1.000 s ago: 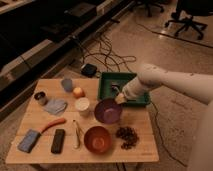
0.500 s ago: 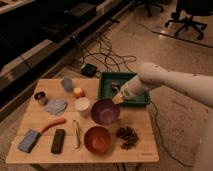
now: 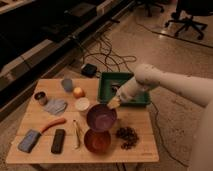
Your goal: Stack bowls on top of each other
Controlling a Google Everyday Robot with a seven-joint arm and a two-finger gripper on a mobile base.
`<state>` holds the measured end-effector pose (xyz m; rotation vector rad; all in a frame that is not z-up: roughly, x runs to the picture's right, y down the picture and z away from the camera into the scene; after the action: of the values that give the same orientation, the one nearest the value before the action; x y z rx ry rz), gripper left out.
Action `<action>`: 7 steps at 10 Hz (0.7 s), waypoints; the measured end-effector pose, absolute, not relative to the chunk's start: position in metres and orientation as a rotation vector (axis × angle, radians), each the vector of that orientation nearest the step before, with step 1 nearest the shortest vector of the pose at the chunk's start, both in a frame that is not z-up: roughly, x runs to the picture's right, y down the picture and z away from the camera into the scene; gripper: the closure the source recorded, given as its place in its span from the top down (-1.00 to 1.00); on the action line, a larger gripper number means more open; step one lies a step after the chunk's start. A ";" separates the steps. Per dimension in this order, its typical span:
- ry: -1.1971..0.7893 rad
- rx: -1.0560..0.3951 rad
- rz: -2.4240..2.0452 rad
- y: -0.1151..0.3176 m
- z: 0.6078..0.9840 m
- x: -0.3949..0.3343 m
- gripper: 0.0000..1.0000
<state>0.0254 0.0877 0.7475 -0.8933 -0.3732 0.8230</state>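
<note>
Bowls first: your purple bowl (image 3: 101,117) hung tilted at the surface's (image 3: 145,150) middle, its far rim pinched by the gripper (image 3: 114,103) with fingers pressed together on it, just above and overlapping the orange bowl (image 3: 97,141) near the front edge. Released off-centre, it probably would have slid off toward the dark cluster (image 3: 127,136). You worked on a wooden surface, cables (image 3: 107,52) trailing over speckled floor behind.
</note>
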 end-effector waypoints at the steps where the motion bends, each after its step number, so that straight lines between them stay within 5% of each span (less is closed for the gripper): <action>1: -0.375 -0.917 0.792 0.097 0.745 0.018 -1.00; 7: -0.388 -0.989 0.673 0.127 0.734 0.003 -1.00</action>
<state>0.0032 0.1269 0.7335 -0.9891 -0.3875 0.6727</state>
